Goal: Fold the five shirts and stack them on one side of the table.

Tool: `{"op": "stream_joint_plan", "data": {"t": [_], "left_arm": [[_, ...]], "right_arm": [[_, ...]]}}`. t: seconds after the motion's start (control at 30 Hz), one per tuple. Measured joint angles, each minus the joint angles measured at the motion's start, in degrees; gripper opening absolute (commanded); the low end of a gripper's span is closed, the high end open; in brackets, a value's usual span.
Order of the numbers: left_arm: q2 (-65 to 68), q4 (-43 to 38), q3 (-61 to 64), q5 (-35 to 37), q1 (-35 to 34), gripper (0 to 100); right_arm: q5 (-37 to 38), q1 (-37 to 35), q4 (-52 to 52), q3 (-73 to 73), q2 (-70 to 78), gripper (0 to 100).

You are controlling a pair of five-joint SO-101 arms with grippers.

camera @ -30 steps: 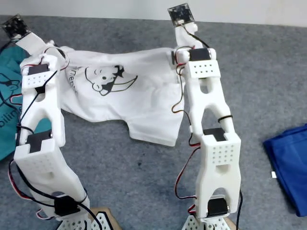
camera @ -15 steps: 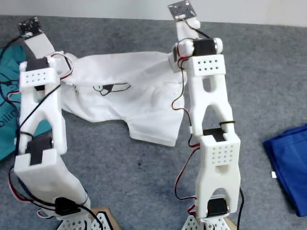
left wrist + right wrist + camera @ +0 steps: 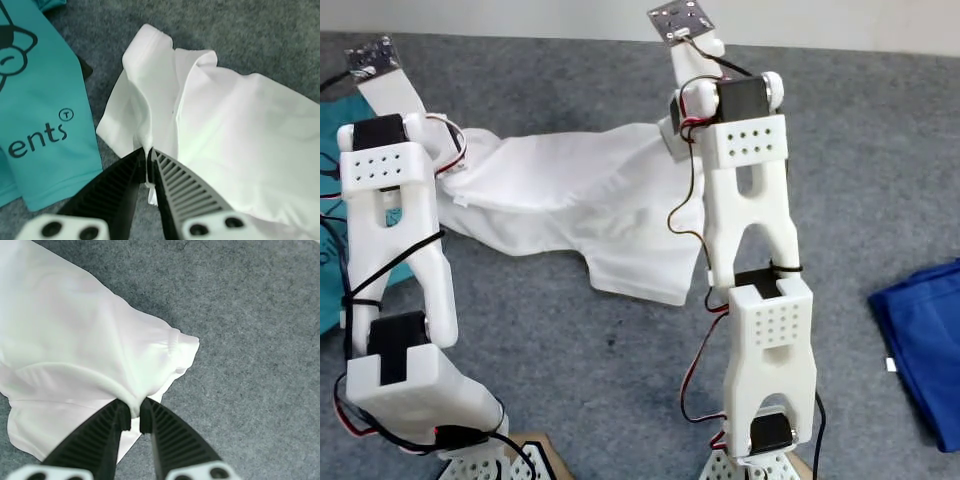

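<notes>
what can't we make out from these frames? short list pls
- Where the left tool and right tool pinch the white shirt: in the high view, hidden behind their own wrists.
- Teal shirt: cut by the left wrist view's edge. In the high view it is cut by the left edge and partly covered by the left arm.
- Blue shirt: cut by the high view's right edge; can't tell whether it's folded.

The white shirt (image 3: 570, 200) is held bunched lengthwise, pinched at both ends, its lower edge laid on the bench (image 3: 570, 380). A teal printed shirt (image 3: 35, 100) is spread beside it, a blue shirt (image 3: 925, 340) well apart.
</notes>
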Motion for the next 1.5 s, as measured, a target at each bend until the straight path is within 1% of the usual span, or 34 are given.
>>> {"op": "stream_joint_plan", "data": {"t": [0.07,0.17,0.23,0.4,0.6,0.77,0.9,1.03,1.27,1.37,1.5], "left_arm": [[0.00,1.67,0.00,-1.14,-0.35,1],[-0.09,4.57,1.49,-6.33,-0.53,1],[-0.09,5.27,3.43,-8.44,-0.53,1],[-0.09,5.45,7.12,-9.32,-0.53,1],[-0.79,5.89,7.74,-9.41,-0.53,1],[-9.67,5.98,11.52,-9.41,-0.53,1],[-19.69,5.80,18.29,-9.41,-0.53,1],[-24.18,0.53,27.34,-9.41,-1.14,1],[-24.44,-11.87,37.10,-9.41,-7.03,1],[-24.44,-14.68,37.80,-9.41,-9.67,1],[-24.44,-15.56,37.89,-9.41,-10.46,1]], "right_arm": [[0.00,0.00,0.09,0.09,0.00,0.7],[0.00,0.00,0.09,2.20,-0.09,0.7],[0.00,0.00,0.09,4.84,-1.05,0.7],[0.35,-0.44,0.09,15.21,-9.58,0.7],[0.35,-1.23,0.09,28.57,-21.10,0.7],[0.35,-1.23,0.09,35.52,-25.58,0.7],[0.35,-1.23,0.09,38.42,-27.25,0.7],[0.35,-2.20,0.09,42.02,-28.04,0.7],[0.35,-3.96,0.09,45.63,-31.91,0.7],[0.35,-3.96,0.09,45.63,-34.20,0.7],[0.35,-4.22,0.09,45.63,-36.40,0.7]]}}
